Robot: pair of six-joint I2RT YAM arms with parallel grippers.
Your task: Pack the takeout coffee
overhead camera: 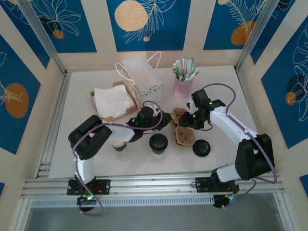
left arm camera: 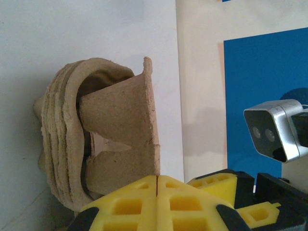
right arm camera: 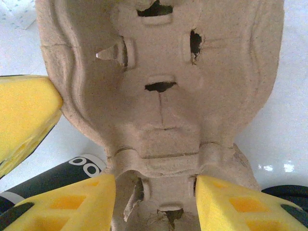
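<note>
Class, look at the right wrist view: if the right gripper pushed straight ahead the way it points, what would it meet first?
The pulp cup carrier: it lies directly ahead of the right gripper, with its lower end between the fingers. Depth beyond it is unclear.

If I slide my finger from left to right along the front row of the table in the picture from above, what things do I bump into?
Open paper cup without a lid → dark paper cup with a round black lid → brown pulp cup carrier → loose round black plastic lid.
</note>
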